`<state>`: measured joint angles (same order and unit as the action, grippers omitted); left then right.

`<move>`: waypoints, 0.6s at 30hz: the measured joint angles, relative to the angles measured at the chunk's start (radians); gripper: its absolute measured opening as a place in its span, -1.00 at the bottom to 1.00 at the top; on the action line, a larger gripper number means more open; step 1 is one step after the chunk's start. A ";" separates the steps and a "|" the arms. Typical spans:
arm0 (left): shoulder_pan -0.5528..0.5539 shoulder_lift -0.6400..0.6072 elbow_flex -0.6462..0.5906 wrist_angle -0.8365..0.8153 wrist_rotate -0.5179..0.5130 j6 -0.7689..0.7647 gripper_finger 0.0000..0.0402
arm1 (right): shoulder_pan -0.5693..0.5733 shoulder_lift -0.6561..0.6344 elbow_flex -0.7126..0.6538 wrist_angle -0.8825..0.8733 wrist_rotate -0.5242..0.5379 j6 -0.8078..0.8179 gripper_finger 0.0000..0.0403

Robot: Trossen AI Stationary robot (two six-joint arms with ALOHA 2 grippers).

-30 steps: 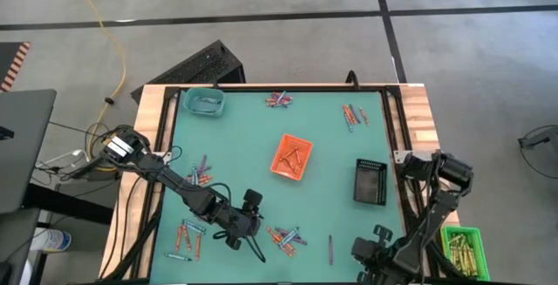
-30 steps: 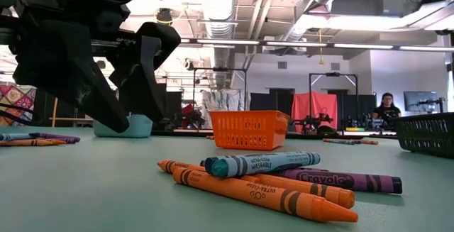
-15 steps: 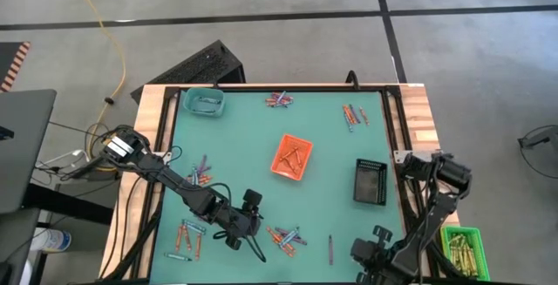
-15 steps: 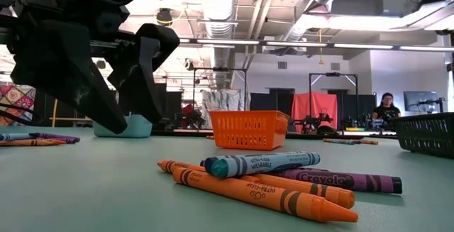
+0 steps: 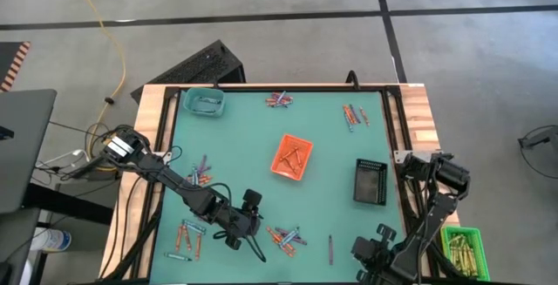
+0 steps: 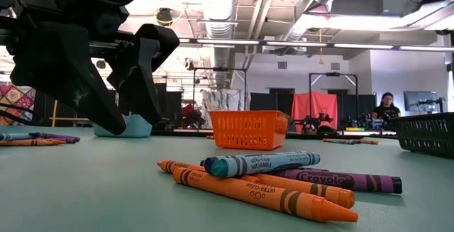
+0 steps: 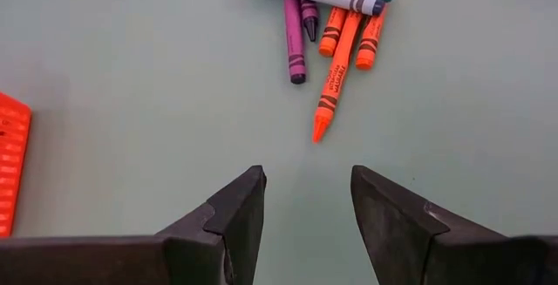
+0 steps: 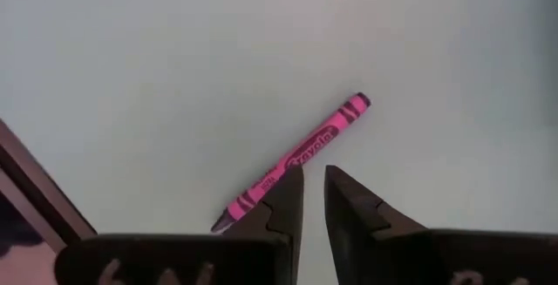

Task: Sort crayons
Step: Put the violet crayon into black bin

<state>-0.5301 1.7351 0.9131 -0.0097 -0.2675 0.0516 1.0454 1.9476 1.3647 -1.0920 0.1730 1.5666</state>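
Left hand [image 5: 247, 233] sits low over the green table [image 5: 331, 159], lower centre of the high view, fingers [image 7: 231, 215] spread apart and empty. Ahead of them, apart from the tips, lies a small heap of crayons [image 7: 336, 10]: orange, purple and a blue-grey one lying across the top. One orange crayon [image 7: 336, 80] juts out of the heap toward the gap between the fingers. Judgement: the hand is lined up on that one because it sticks out from the rest, though taking it may disturb the pile.

Right hand [image 5: 377, 252] is at the lower right of the high view, near the table's edge. Its fingers [image 8: 288, 202] stand only slightly apart, nothing between them. A single pink crayon [image 8: 296, 163] lies flat on the table just beyond the tips, slantwise to the gap. The hand is moving slowly rather than parked.

Other crayon clusters: upper centre [image 5: 279, 100], upper right [image 5: 353, 115], left edge [image 5: 200, 173], lower left [image 5: 187, 237].

Trays: orange [image 5: 292, 157] mid-table with some crayons in, teal [image 5: 204, 102] upper left, black [image 5: 370, 182] right. Presumably one per colour. Sorting looks early; most crayons are loose.
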 joint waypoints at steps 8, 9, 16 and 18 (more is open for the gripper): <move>0.000 0.000 0.000 0.000 0.001 0.000 -0.19 | 0.002 -0.001 0.001 0.028 0.039 0.064 -0.69; 0.000 0.000 0.000 0.000 0.001 0.000 -0.19 | 0.002 -0.001 0.001 0.028 0.039 0.073 -0.69; -0.002 0.000 0.000 -0.001 0.002 -0.002 -0.19 | 0.008 0.037 -0.021 0.050 0.038 0.157 -0.69; -0.005 0.000 0.000 -0.001 0.002 -0.002 -0.19 | 0.009 0.040 -0.034 0.087 0.039 0.159 -0.69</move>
<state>-0.5346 1.7351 0.9131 -0.0105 -0.2651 0.0494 1.0546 1.9873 1.3309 -1.0047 0.2121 1.7254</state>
